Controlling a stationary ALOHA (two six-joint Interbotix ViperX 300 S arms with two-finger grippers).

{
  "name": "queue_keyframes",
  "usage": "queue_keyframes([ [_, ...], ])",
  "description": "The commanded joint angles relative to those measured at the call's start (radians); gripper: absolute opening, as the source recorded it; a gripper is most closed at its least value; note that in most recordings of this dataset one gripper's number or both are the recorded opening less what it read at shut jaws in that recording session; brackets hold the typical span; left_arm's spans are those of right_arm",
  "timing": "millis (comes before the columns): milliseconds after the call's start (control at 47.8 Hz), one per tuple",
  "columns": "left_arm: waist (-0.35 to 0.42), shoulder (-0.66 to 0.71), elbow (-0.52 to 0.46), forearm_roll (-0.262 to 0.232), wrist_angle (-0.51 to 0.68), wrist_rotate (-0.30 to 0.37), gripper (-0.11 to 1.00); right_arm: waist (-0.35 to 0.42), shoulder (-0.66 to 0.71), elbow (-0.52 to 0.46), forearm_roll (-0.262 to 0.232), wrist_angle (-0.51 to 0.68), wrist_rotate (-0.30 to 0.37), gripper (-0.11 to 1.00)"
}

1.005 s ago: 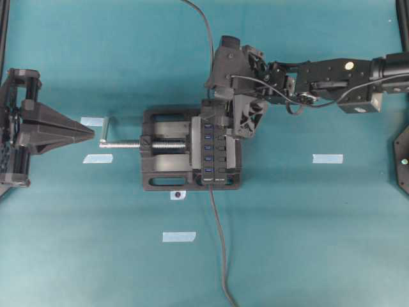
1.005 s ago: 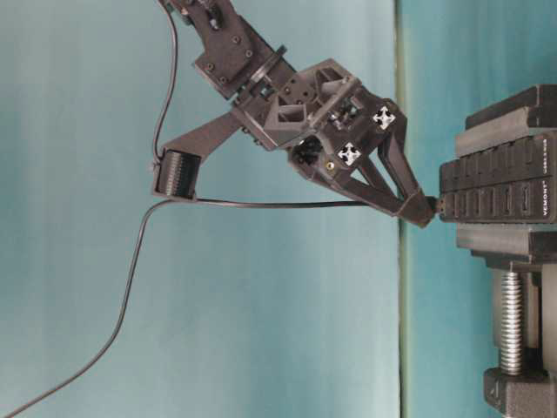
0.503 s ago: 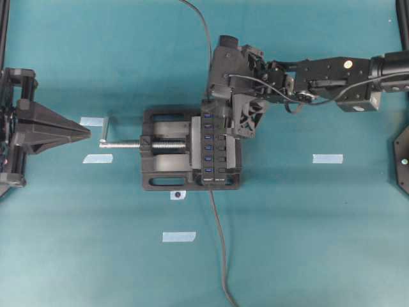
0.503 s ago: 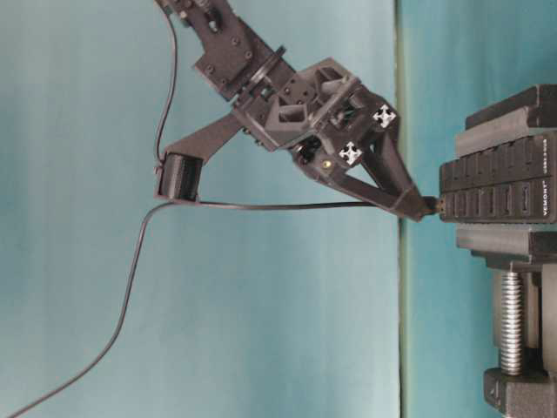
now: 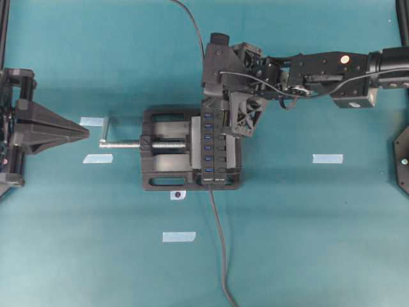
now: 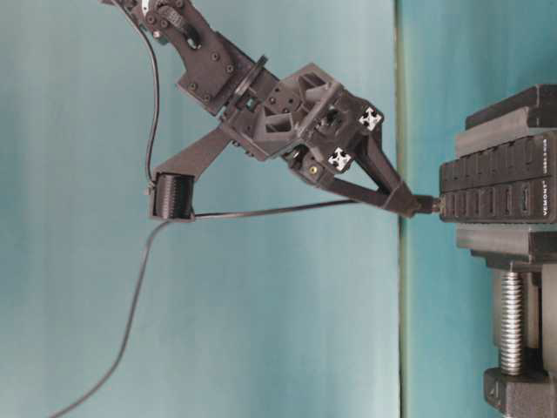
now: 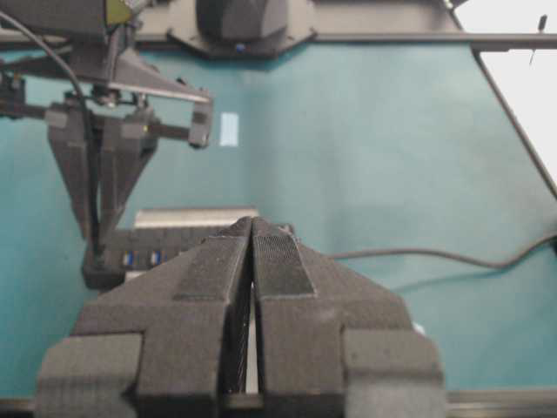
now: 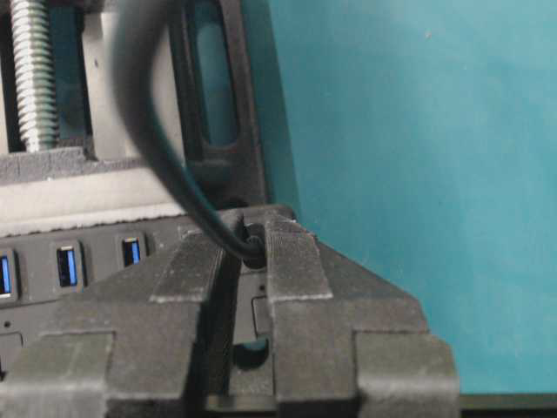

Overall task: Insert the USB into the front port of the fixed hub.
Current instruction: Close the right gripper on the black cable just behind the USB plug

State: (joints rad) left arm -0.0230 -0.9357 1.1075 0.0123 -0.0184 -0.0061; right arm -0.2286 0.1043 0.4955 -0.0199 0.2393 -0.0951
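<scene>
Your teal counter [image 5: 319,230] carries everything, and the landmark on it is the wide black vise with a silver screw [image 5: 167,146] near its middle. That vise is there for one reason: it clamps the long narrow black hub strip with its row of blue ports [image 5: 209,148] on its right side, so the hub should not slide away when you push a plug into its end. The hub's own dark cable [image 5: 218,243] leaves the near end of the vise and runs off the counter edge, well clear of the work.

Your right end effector [image 6: 407,204] reaches in at the far end of the vise, tilted down so its tips line up with the hub's end face. Its jaws are pinched nearly together on the small dark USB plug on its thin dark-grey cable [image 6: 428,205]; in the right wrist view the cable [image 8: 174,174] rises from between the fingers [image 8: 291,261]. From table level the plug sits right at the hub's end port, touching or partly entered; you cannot tell how deep. The grip near the plug's tail seems meant to keep it level for the push. The cable loops back past the arm, so judge its drag before pressing.

Your left end effector [image 7: 252,287] waits well to the left of the vise, beyond the screw handle, jaws together and holding nothing.
</scene>
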Motion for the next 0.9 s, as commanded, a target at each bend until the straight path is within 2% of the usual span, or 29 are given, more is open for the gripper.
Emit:
queue_keyframes([
  [0,-0.002,-0.006,-0.006,0.002,-0.006,-0.003,0.00,0.005,-0.031,-0.025,0.000,-0.025,-0.002,0.04],
  [398,-0.002,-0.034,0.002,0.002,-0.006,-0.015,0.00,0.025,-0.104,-0.029,0.005,-0.035,0.003,0.04],
  [628,-0.002,-0.035,0.005,0.002,-0.005,-0.018,0.00,0.064,-0.160,-0.029,0.008,-0.011,0.005,0.04],
  [879,-0.002,-0.035,0.005,0.002,-0.006,-0.018,0.00,0.118,-0.199,-0.028,0.014,0.041,0.040,0.04],
])
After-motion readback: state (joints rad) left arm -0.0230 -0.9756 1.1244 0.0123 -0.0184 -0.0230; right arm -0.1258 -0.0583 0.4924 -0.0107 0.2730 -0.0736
